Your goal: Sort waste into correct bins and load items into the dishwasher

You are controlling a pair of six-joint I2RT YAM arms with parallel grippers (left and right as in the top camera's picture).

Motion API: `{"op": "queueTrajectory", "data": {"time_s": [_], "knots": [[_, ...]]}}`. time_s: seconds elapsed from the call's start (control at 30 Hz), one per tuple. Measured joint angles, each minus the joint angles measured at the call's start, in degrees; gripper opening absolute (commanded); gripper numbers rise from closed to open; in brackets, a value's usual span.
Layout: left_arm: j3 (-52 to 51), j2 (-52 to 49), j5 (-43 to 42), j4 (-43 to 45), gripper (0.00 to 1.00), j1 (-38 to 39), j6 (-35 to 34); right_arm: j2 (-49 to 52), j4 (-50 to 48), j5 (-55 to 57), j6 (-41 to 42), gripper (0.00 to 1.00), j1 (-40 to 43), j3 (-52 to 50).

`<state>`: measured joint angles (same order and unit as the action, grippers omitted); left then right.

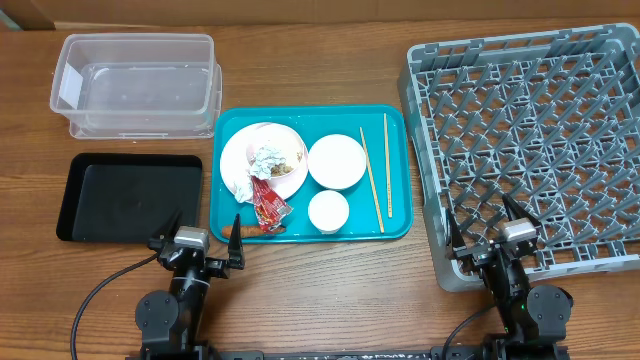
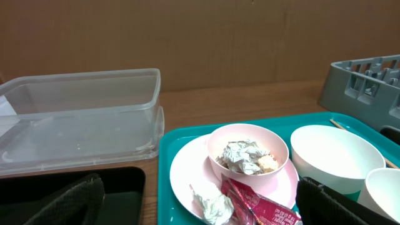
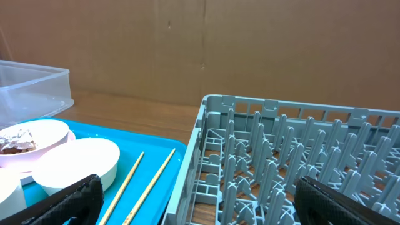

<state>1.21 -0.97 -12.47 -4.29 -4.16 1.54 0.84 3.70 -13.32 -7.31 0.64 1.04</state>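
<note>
nothing was sorted or loaded yet: foil point(image 1: 266, 160), wrapper point(image 1: 270, 208), plate point(image 1: 238, 150), bowl point(image 1: 336, 162) and chopsticks point(image 1: 372, 180) were found on the teal tray point(image 1: 330, 122), tub point(image 1: 135, 38) and rack point(image 1: 540, 120) were noted bare, left gripper point(image 1: 207, 220) and right gripper point(image 1: 483, 222) were held spread.

There was one teal tray point(image 1: 300, 118), with one clear tub point(image 1: 135, 40) at its ten o'clock, one black tray point(image 1: 125, 195) at its nine o'clock and one grey dish rack point(image 1: 530, 120) at its three o'clock. The teal tray carried one plate point(image 1: 235, 170), one pink bowl point(image 2: 215, 140), one white bowl point(image 1: 336, 161), one small cup point(image 1: 328, 211), two chopsticks point(image 1: 372, 180), two foil wads point(image 2: 240, 155) and one red wrapper point(image 1: 268, 205).
</note>
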Motion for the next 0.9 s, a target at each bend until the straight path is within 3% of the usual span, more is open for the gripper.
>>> {"op": "queueTrajectory", "data": {"time_s": [0.9], "knots": [[0.0,0.0,3.3,-0.3,1.00,-0.1,0.0,0.0,0.0,0.0,0.0,1.00,0.0,0.0]]}}
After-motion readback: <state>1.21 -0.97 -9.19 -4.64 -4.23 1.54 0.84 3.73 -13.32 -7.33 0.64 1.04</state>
